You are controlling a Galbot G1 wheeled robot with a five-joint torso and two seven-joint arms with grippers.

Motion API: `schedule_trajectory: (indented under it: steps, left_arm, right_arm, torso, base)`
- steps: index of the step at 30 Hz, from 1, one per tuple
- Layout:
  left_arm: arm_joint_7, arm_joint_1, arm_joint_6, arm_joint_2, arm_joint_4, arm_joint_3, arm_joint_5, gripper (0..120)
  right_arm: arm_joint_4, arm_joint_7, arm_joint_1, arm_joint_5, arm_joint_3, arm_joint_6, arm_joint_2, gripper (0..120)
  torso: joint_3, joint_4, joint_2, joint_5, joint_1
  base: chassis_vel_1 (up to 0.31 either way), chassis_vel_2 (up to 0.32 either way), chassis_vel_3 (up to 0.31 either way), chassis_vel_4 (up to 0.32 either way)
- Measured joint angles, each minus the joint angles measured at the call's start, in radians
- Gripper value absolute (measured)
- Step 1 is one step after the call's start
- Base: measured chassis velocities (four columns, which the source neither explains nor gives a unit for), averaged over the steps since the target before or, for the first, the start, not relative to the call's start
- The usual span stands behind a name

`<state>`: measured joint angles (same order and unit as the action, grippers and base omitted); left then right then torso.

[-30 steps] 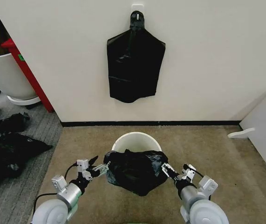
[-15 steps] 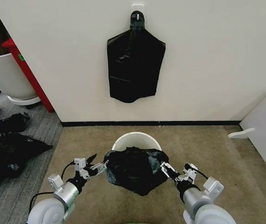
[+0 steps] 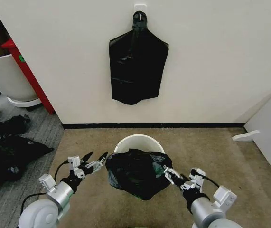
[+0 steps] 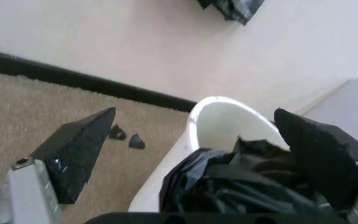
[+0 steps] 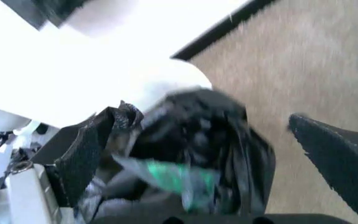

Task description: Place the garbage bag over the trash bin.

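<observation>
The cream-white trash bin [image 3: 136, 141] stands on the tan carpet before the wall. The glossy black garbage bag [image 3: 137, 173] lies crumpled over its near half, and the far rim stays bare. My left gripper [image 3: 96, 159] is open just left of the bag, apart from it. In the left wrist view, the left gripper [image 4: 195, 113] has its fingers wide apart, with the trash bin [image 4: 219, 123] and the garbage bag [image 4: 241, 186] beyond them. My right gripper [image 3: 167, 172] is open at the bag's right edge. In the right wrist view, the right gripper [image 5: 201, 115] frames the garbage bag [image 5: 197, 140].
A flat black sheaf of bags [image 3: 137, 66] hangs from a wall hook above the bin. To the left are a large white tub [image 3: 4, 76], a red panel [image 3: 28, 71] and black plastic heaps [image 3: 7, 147]. A white board [image 3: 268, 126] leans at the right.
My left gripper has drawn back to the left and come off the bag's edge. The right arm has pulled back a little. The bag stays on the bin.
</observation>
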<state>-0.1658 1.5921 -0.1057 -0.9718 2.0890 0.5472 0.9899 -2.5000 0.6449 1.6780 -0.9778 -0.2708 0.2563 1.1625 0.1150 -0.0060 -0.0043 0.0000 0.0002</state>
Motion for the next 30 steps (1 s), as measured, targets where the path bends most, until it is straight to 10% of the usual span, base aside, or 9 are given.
schedule_trajectory:
  steps: [15, 24, 30]
  left_arm:
    - [0.231, 0.116, -0.084, -0.131, 0.286, 0.033, -0.062, 100]
    - [0.305, 0.224, -0.132, -0.247, 0.383, 0.021, -0.153, 100]
    - [0.447, 0.237, -0.216, -0.261, 0.418, 0.020, -0.148, 100]
  right_arm:
    - [0.094, -0.278, -0.327, -0.051, -0.203, 0.277, -0.232, 100]
    - [0.292, -0.494, -0.647, -0.107, -0.120, 0.471, -0.377, 100]
    - [0.486, -0.700, -0.944, -0.028, 0.116, 0.485, -0.447, 100]
  torso:
    - [0.000, -0.0001, 0.000, 0.0006, 0.000]
    - [0.000, 0.0001, 0.000, 0.0006, 0.000]
    - [0.000, 0.0003, 0.000, 0.0006, 0.000]
  base:
    - [0.000, 0.000, 0.000, 0.000]
    - [0.000, 0.000, 0.000, 0.000]
    - [0.000, 0.000, 0.000, 0.000]
